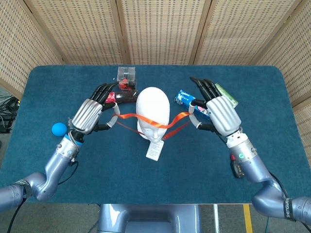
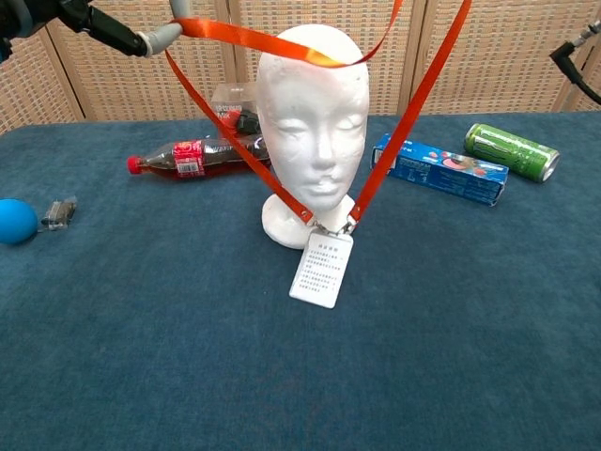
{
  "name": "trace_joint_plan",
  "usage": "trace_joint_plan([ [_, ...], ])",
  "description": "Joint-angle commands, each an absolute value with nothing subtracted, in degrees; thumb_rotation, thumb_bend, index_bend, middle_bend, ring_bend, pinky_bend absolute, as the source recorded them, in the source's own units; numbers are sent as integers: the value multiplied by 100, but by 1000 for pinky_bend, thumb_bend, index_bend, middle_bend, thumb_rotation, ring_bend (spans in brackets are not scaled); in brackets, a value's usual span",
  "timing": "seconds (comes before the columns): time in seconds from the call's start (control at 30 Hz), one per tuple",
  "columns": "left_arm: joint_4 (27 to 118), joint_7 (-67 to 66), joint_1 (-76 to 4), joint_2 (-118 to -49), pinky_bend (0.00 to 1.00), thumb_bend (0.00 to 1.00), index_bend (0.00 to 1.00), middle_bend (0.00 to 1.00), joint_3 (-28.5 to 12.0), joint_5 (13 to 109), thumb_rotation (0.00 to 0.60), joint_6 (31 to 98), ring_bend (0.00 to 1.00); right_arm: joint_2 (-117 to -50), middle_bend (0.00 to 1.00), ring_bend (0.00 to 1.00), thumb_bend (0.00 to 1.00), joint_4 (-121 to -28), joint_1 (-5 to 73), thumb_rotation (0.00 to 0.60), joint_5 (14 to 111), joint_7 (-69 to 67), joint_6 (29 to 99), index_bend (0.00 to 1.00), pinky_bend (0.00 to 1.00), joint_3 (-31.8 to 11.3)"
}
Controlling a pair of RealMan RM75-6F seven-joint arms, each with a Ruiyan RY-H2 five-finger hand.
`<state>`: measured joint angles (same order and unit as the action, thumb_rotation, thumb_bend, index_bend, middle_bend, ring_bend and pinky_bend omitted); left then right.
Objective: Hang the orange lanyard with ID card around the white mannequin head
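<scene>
The white mannequin head [image 1: 153, 109] stands upright mid-table, facing me. The orange lanyard [image 1: 146, 118] is stretched wide above it, and its far band crosses the crown [image 2: 282, 42]. Two straps run down in front of the face to the clip. The white ID card [image 2: 322, 270] hangs there before the neck base. My left hand [image 1: 90, 114] holds the strap left of the head, pinching it at the fingers [image 2: 150, 38]. Right of the head, my right hand [image 1: 221, 114] holds the other side; the chest view does not show this hand.
A cola bottle [image 2: 202, 155] and a clear box [image 1: 126, 77] lie behind the head on the left. To the right are a blue carton [image 2: 441, 169] and a green can [image 2: 512, 150]. A blue ball [image 2: 14, 222] and a small clip [image 2: 58, 212] sit far left.
</scene>
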<state>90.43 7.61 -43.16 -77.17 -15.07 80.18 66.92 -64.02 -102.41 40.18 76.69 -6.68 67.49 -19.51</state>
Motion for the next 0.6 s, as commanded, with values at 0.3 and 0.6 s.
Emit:
trace_joint_plan([
  [0.3,9060,837,-4684,-7580,0,480,722,0,-2106,6778,600,5899,0,-6363,82,0,722,-9973,4520,600,6383,-646,6008,770,0,-2520],
  [0.6,8452,540,-4939,-7864,0,478,717,0,-2220,5941,600,5460,0,-6765,83,0,722,-9320,5086,600,5284,137,5509,768,0,-2574],
])
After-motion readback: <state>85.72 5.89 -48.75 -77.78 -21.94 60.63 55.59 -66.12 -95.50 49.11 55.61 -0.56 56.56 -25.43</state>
